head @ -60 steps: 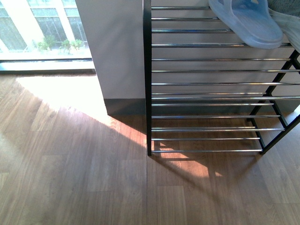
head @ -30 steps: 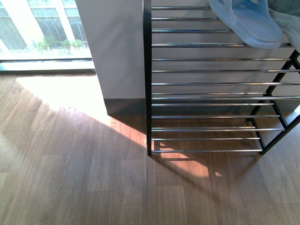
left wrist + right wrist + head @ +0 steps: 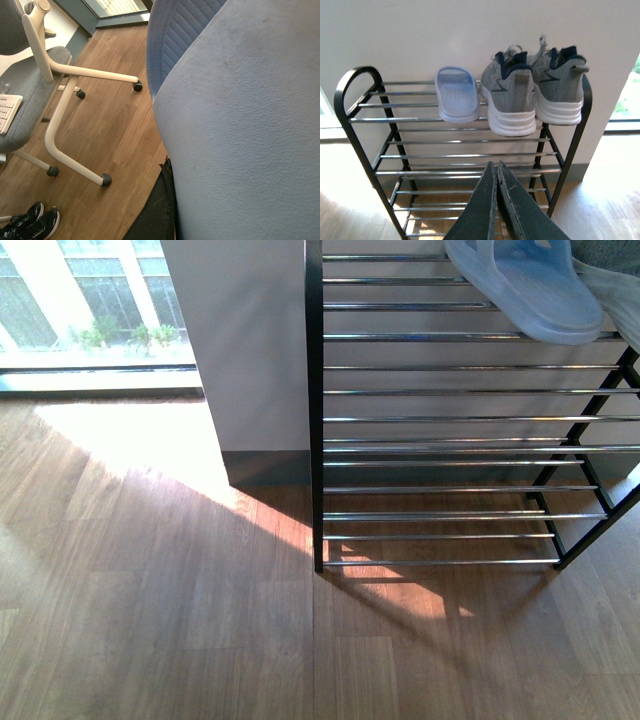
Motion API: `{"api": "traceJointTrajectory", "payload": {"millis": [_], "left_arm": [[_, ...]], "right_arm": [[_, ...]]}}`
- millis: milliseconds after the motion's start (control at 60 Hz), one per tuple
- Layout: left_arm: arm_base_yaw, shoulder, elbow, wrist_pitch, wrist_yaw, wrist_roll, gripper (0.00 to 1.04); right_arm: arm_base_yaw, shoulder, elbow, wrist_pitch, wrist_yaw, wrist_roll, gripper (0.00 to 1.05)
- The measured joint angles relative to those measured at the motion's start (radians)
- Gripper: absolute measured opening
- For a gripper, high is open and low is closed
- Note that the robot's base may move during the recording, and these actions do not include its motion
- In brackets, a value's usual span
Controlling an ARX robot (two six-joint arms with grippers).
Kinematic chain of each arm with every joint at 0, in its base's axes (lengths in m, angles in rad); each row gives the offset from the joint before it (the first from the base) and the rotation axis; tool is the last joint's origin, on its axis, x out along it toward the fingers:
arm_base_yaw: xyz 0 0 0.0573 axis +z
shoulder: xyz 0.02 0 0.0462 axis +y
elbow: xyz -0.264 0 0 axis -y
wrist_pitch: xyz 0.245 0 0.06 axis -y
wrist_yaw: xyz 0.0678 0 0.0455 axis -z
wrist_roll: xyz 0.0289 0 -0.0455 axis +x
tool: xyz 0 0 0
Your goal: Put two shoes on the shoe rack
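**Both sneakers seated on the top tier**

On the top tier of the shoe rack (image 3: pixel 465 142), black-framed with thin silver bars, the two shoes (image 3: pixel 532 95) are set side by side, heels outward: grey knit, thick white soles, navy lining. A pale blue slipper (image 3: pixel 456 95) lies beside them. No writing can be read. The right gripper (image 3: pixel 498 172) is held with jaws together; the left gripper's jaws are together too.

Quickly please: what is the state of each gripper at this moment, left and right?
Left gripper: jaws closed; its wrist camera shows mostly a blue slipper.
Right gripper: jaws closed, empty, in front of the shoe rack.
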Motion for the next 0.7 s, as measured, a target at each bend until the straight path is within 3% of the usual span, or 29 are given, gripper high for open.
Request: {"api": "traceJointTrajectory", "payload": {"millis": [150, 367, 617, 667, 700], "left_arm": [[0.0, 0.0, 0.0, 0.0, 0.0, 0.0, 0.02], [0.0, 0.0, 0.0, 0.0, 0.0, 0.0, 0.02], [0.001, -0.001, 0.0, 0.0, -0.001, 0.0, 0.02], [0.001, -0.002, 0.0, 0.0, 0.0, 0.0, 0.02], [0.002, -0.003, -0.013, 0.055, 0.053, -0.001, 0.02]], "right_arm": [[0.0, -0.003, 0.0, -0.005, 0.0, 0.0, 0.04], [0.0, -0.005, 0.0, -0.005, 0.0, 0.0, 0.39], [0.0, -0.005, 0.0, -0.006, -0.003, 0.0, 0.94], [0.0, -0.005, 0.0, -0.006, -0.001, 0.0, 0.97], [0.0, -0.005, 0.0, -0.006, 0.002, 0.0, 0.95]]}}
